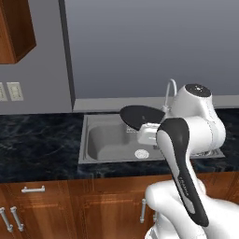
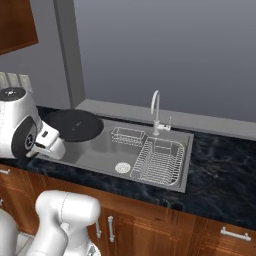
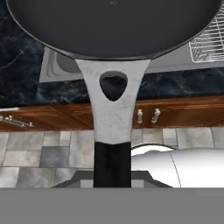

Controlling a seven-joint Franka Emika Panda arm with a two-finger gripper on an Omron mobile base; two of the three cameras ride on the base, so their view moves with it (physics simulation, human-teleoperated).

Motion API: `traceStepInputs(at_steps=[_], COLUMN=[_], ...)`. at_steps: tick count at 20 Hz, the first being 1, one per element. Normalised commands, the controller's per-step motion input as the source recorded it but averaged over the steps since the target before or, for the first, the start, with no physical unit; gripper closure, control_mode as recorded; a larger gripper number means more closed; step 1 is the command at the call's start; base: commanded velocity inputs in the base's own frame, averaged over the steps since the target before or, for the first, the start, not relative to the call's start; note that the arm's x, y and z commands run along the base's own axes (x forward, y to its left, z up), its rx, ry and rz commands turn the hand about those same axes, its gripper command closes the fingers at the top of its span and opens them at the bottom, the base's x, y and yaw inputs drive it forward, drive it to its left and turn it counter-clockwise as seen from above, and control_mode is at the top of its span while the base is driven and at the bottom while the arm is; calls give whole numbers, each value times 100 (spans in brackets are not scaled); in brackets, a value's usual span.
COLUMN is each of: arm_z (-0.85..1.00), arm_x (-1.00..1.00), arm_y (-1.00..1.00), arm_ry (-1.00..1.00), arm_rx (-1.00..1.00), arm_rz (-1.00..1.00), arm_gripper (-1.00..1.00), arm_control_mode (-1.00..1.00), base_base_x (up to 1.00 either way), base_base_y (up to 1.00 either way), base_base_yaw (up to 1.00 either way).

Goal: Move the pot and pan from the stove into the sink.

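The tool (image 3: 112, 181) is clamped on the handle of the pan (image 3: 113, 26), held above the sink (image 2: 100, 150) ahead.

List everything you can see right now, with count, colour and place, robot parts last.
pan: one, black, held by its handle above the sink's left end
sink: one, steel basin sunk in the counter
faucet: one, steel, behind the sink
dish rack: one, wire, right part of the basin
small wire basket: one, back of the basin
counter: one, dark marbled, around the sink
cabinets: brown wood, below the counter
hand: one, shut on the pan handle
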Motion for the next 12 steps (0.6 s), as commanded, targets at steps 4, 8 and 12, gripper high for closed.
traceStepInputs(at_steps=[4, 8, 12], arm_z=[-2, 0, -2], arm_x=[8, 10, 19], arm_y=[0, 0, 0], arm_ry=[18, 19, 17], arm_rx=[0, 2, 1], arm_rz=[4, 4, 4], arm_gripper=[100, 100, 100], arm_control_mode=[-100, -100, -100], base_base_x=[0, 0, 0], base_base_y=[0, 0, 0], base_base_yaw=[0, 0, 0])
